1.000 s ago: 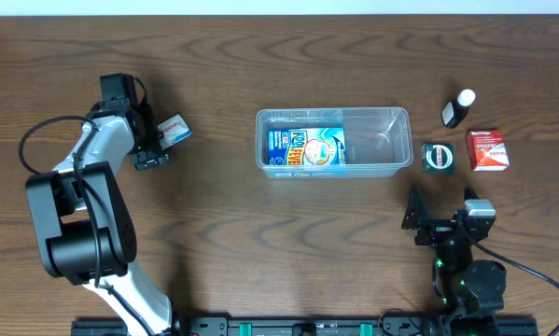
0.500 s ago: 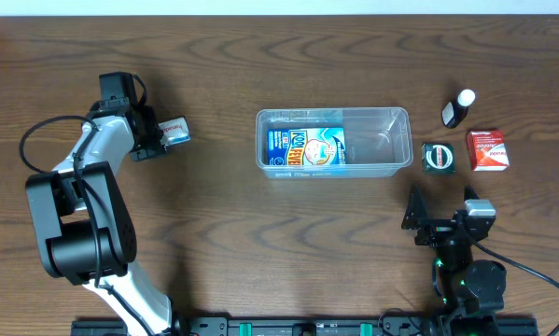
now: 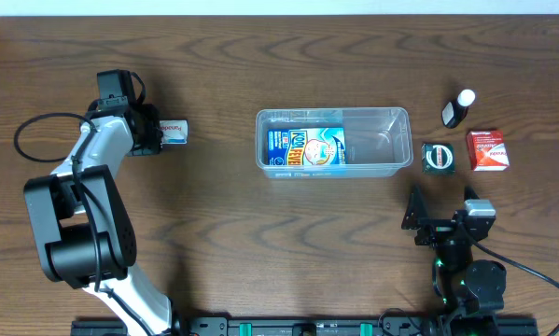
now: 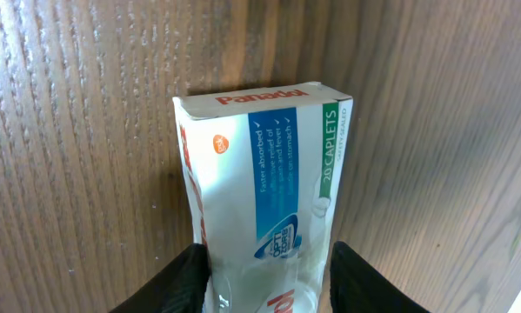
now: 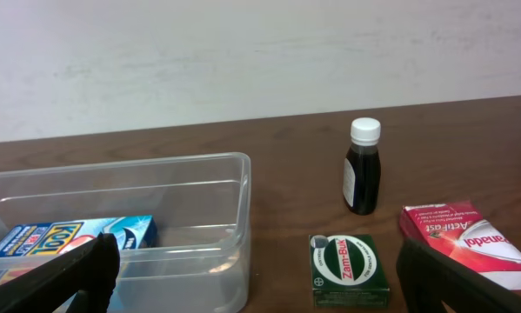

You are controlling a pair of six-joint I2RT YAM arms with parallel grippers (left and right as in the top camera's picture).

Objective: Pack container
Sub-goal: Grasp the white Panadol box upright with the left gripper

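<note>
The clear plastic container [image 3: 391, 123] sits at the table's middle with a blue box [image 3: 306, 147] in its left half; it also shows in the right wrist view [image 5: 199, 200]. My left gripper [image 3: 160, 134] is shut on a white Panadol box [image 3: 174, 132] at the far left, held just above the wood; the left wrist view shows the Panadol box [image 4: 260, 183] between my left gripper's fingers [image 4: 269, 278]. My right gripper [image 3: 426, 222] is open and empty near the front right, its fingers wide apart at the right wrist view's lower corners [image 5: 256, 287].
Right of the container lie a green Zam-Buk box [image 3: 438, 157] [image 5: 347, 269], a red box [image 3: 488, 149] [image 5: 464, 243] and a dark bottle with a white cap [image 3: 457, 108] [image 5: 363, 167]. A pale wall runs behind the table.
My left gripper has turned and lifted slightly with the Panadol box, bringing the box from tilted to level. The right arm has not moved.
</note>
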